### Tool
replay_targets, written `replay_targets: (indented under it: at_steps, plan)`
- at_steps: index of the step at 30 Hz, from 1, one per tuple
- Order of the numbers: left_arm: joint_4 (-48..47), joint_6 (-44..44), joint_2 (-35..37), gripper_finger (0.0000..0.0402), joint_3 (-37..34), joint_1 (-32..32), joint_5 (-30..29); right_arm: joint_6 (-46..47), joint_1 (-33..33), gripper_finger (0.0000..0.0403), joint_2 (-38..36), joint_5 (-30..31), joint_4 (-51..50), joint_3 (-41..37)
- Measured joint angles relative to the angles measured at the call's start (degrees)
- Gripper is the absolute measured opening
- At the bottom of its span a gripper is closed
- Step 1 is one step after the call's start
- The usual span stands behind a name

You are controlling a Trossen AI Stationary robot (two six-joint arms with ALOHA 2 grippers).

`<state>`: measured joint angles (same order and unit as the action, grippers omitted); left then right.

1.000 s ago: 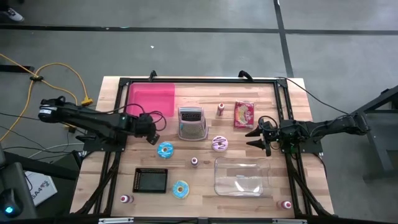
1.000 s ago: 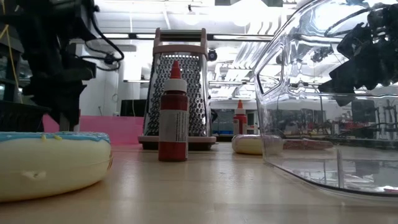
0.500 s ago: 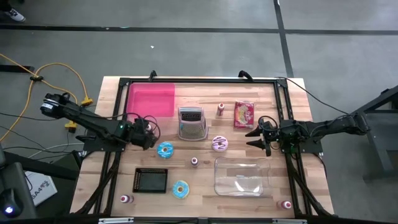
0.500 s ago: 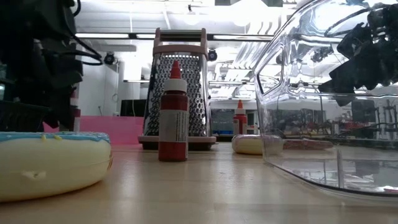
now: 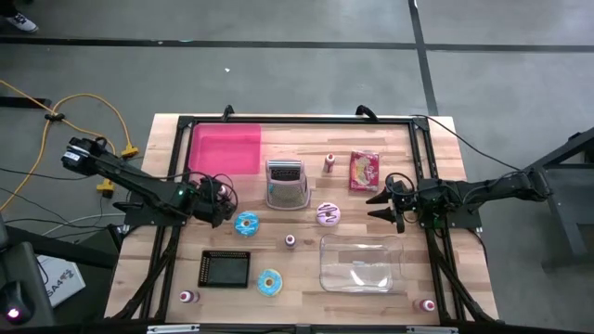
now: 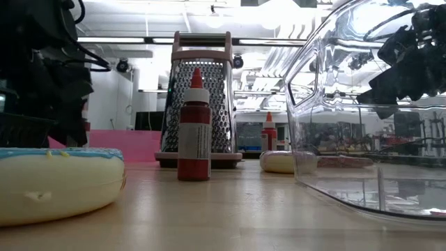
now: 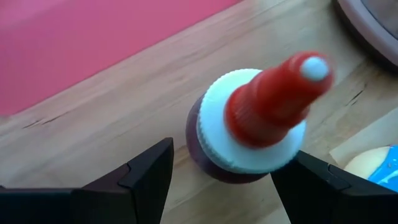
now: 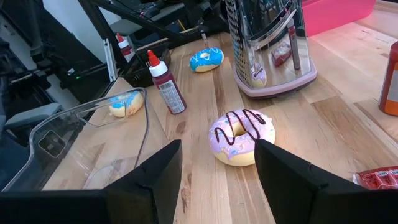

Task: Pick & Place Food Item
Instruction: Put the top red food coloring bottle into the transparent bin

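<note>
Left pincer (image 7: 217,171) apart around sauce bottle (image 7: 261,118), beside pink tray (image 5: 225,147) edge.

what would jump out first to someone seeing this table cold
Probably the bright pink tray at the table's far left corner, with the metal grater standing beside it mid-table. Next, the left gripper, jaws open on either side of a small red-capped bottle. The pink-frosted donut sits in front of the right gripper.
</note>
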<state>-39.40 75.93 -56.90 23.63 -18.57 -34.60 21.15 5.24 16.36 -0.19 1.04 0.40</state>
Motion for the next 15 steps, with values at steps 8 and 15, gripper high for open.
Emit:
replay_targets:
  at_steps: [8,15]
  plan:
    - [0.9,0.0,0.0,0.0248,-0.5,0.0,-0.6,0.0,0.0,0.0189,0.0,0.0,0.0,0.0]
    - [0.9,0.0,0.0,0.0233,-0.5,0.0,-0.7,0.0,0.0,0.0189,0.0,0.0,0.0,0.0]
